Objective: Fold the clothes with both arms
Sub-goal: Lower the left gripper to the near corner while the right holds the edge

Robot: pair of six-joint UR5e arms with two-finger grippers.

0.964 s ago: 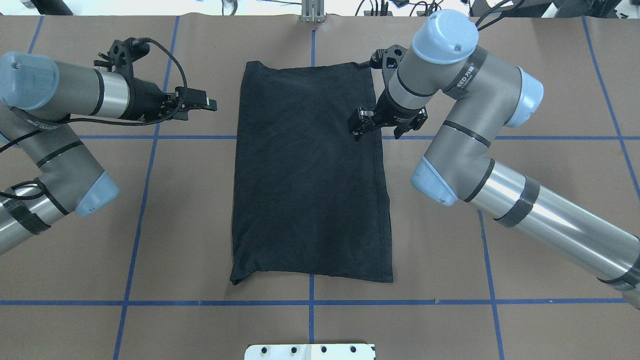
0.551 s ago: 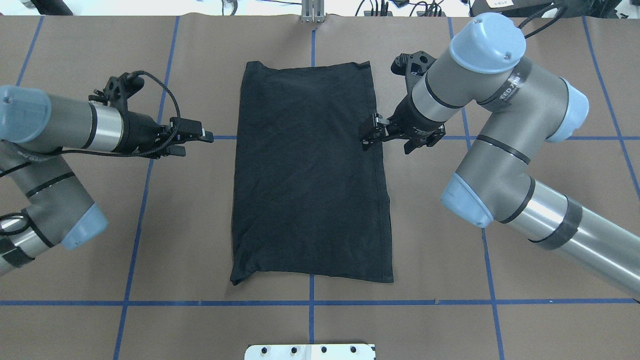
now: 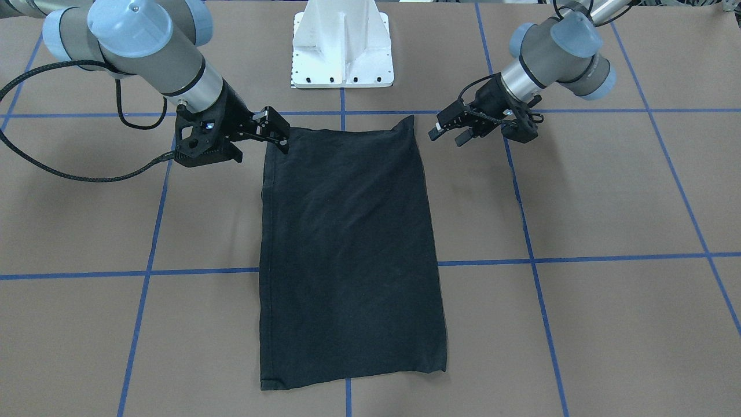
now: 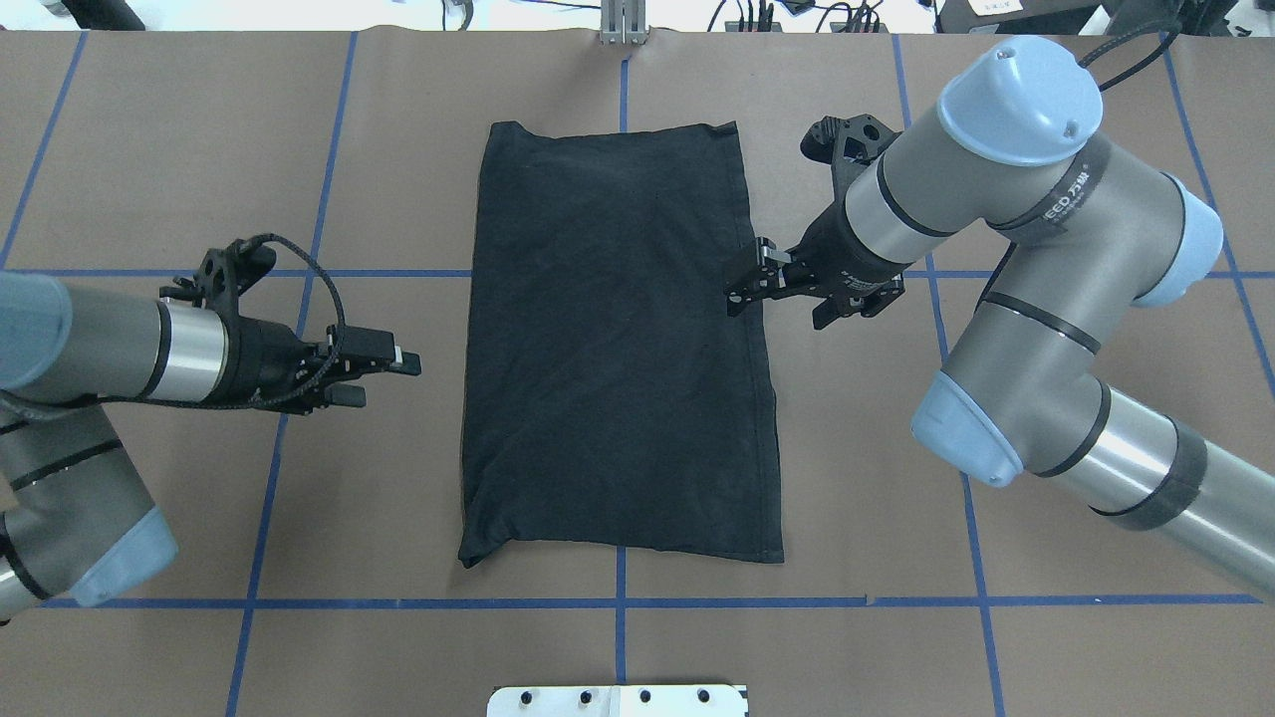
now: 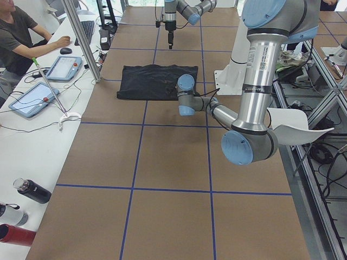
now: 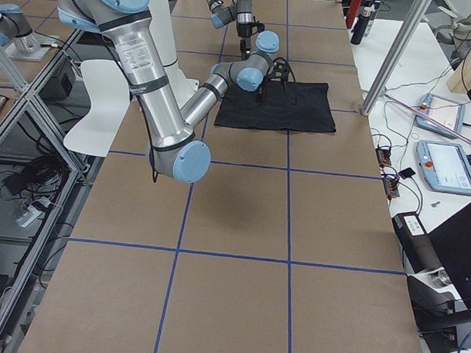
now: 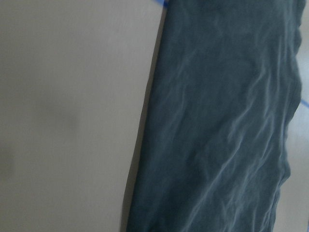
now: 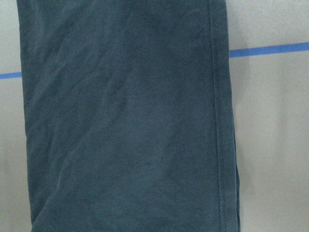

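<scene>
T-shirt (image 4: 618, 349) lies flat at the centre of the table (image 4: 149, 149), folded into a long black rectangle (lightly creased, hem down its right edge). Status of right gripper (image 4: 787, 299): jaws apart, holding nothing, one fingertip (image 4: 742, 289) over that hem, the other outboard of the cloth. Status of left gripper (image 4: 390, 383): also spread and empty, off the cloth, beside its left edge.

Plain black T-shirt (image 4: 618, 349) on a brown surface (image 4: 857, 657) gridded with blue lines; left arm (image 4: 100, 344) and right arm (image 4: 996, 199) grey-silver, pale-blue caps, black fingers (image 4: 406, 362).
</scene>
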